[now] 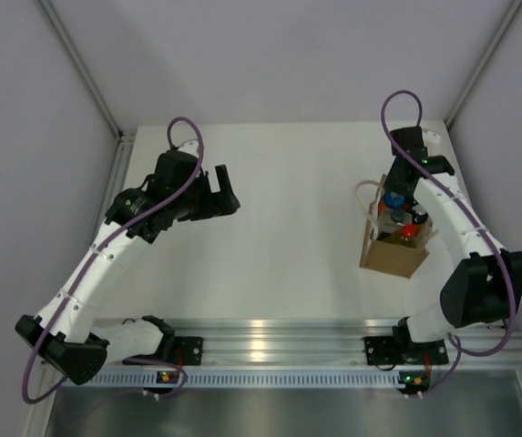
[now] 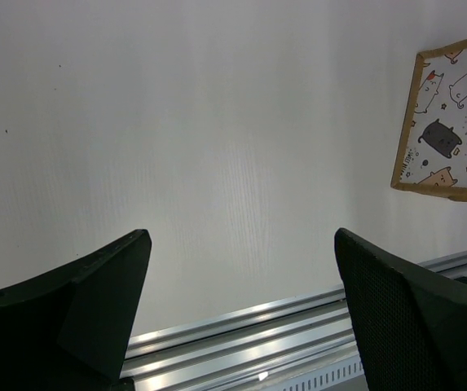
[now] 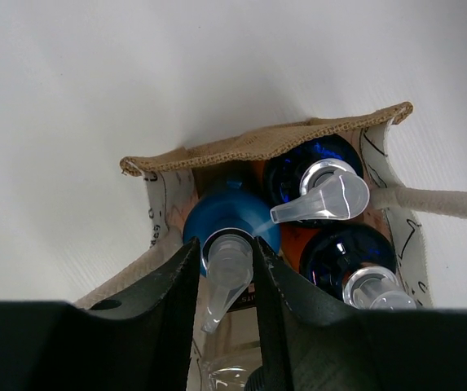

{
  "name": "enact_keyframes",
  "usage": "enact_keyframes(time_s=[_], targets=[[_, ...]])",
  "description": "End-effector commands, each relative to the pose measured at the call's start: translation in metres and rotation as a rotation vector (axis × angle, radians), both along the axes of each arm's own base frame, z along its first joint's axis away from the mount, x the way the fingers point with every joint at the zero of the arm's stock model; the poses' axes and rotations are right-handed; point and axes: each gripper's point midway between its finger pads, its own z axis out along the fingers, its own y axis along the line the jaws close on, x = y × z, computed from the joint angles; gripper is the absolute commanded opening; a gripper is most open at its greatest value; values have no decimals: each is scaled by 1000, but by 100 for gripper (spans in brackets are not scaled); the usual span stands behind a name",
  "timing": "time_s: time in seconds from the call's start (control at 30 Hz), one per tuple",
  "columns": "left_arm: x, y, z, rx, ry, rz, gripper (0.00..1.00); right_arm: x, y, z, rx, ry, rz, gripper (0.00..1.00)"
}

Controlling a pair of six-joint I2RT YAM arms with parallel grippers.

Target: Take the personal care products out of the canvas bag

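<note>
Pinching the clear pump of the blue-capped bottle [image 3: 233,216] with the right gripper [image 3: 226,248], inside the canvas bag [image 3: 257,145].

Jaws narrow there, pressed on both sides of the pump neck (contact seen only in the right wrist view). Bag standing upright on the table [image 1: 288,264] at the right side, under the right wrist, with bottles inside: beside the held one, two dark-capped bottles [image 3: 315,175] with clear pumps, close together, a bit of orange body showing between them. Left gripper [image 1: 217,196] well apart at the left, above bare table, jaws spread wide and holding nothing. Hard to make out: something clear at the bottom edge of the right wrist view, between the fingers; bottle bodies hidden by the bag walls; from the left wrist only a cat-printed corner of the bag, cut off at the frame edge.
</note>
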Motion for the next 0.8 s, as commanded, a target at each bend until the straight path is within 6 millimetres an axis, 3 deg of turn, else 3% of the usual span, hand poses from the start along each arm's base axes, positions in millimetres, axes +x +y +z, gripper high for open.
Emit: enact_keyframes(time_s=[0.0, 0.13, 0.33, 0.57, 0.77], targets=[[5, -3, 12, -19, -56, -8, 99, 6, -4, 4, 7, -51, -36, 31], [6, -3, 12, -18, -58, -11, 99, 4, -5, 0, 5, -42, -40, 29], [5, -3, 14, -19, -63, -13, 98, 3, -4, 2, 11, -49, -35, 10], [4, -1, 15, -19, -69, -7, 98, 8, -4, 32, 9, -125, -28, 0], [2, 1, 16, -20, -73, -4, 99, 12, -5, 56, 2, -177, -10, 0]])
